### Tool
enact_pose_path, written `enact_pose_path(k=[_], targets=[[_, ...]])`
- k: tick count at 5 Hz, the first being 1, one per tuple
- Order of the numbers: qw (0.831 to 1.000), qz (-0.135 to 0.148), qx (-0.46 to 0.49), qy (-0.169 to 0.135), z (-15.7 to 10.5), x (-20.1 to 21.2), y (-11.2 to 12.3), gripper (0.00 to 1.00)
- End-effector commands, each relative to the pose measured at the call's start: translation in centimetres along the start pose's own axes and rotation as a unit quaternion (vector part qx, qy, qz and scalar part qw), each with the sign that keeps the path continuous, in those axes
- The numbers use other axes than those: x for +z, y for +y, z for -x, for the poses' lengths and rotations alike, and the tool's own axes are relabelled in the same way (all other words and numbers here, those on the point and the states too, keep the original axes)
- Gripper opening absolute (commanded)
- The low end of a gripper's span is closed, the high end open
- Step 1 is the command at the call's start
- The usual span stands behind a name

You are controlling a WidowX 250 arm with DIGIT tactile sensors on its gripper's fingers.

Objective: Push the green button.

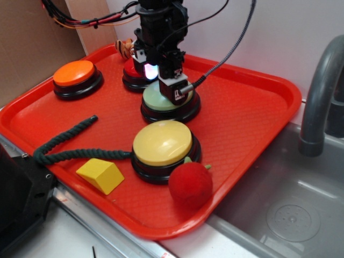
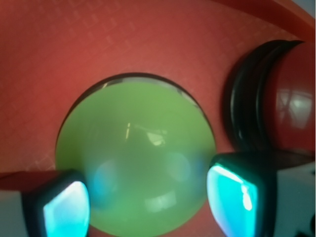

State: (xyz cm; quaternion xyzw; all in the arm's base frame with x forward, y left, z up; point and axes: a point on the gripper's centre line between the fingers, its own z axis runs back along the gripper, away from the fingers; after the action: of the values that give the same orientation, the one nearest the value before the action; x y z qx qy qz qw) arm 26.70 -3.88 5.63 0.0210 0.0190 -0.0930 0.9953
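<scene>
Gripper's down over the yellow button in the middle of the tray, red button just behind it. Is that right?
Not quite. The gripper is over the green button, not the yellow button, which sits nearer the front of the tray. The wrist view shows the green dome between the fingers. The red button is indeed just behind.

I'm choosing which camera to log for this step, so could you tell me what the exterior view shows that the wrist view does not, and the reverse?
Only the exterior view shows the orange button, yellow button, dark rope, yellow block, red ball and sink.

Only the wrist view shows the two glowing finger pads standing apart over the dome, and the reflections on it.

Both show the gripper over the green button, the red button beside it, and the red tray.
</scene>
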Motion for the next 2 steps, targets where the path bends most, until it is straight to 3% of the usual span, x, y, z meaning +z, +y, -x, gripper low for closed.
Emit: enact_pose_path(k=[1,2], targets=[[0.998,-0.008,-0.002,-0.057,-0.18,3.72,0.37,1.0],[0.998,-0.007,-0.003,-0.062,-0.16,4.43,0.42,1.0]])
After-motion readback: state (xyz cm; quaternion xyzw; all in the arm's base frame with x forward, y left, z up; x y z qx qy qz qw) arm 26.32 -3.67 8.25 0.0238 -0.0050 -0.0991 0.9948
